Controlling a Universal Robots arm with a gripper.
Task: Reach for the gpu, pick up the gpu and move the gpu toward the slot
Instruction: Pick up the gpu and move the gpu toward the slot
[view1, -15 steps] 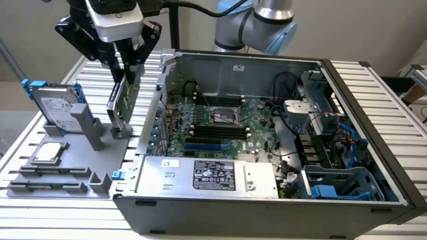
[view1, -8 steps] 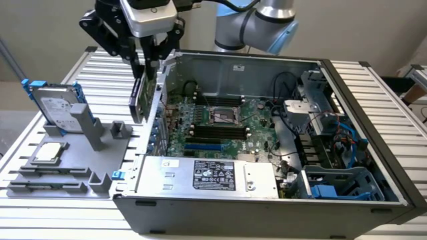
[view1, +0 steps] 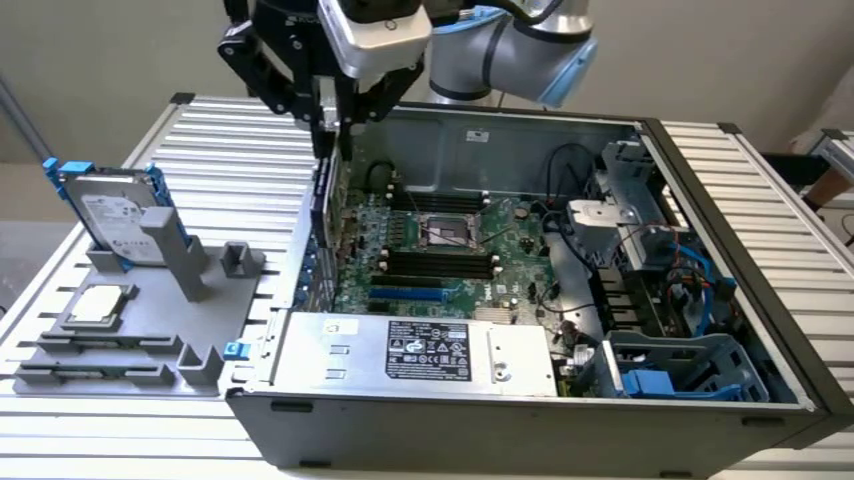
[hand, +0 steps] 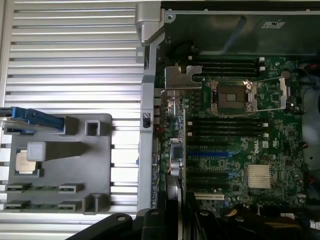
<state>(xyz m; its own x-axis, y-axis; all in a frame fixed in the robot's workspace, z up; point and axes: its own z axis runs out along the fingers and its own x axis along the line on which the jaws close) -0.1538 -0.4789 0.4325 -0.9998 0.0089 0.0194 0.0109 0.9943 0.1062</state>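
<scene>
The thin flat dark circuit-board gpu with a silver bracket (hand: 176, 150) hangs edge-on, clamped between the closed black fingers (view1: 334, 105) of the gripper, just inside the open grey computer case's (view1: 534, 420) wall, directly above the green motherboard (view1: 441, 255), long axis parallel to that wall.

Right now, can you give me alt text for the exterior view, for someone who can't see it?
A robot gripper holds the gpu on edge over the left wall of an open PC case, above its motherboard. On the exterior view's left, a grey holder carries a hard drive and a CPU.
</scene>
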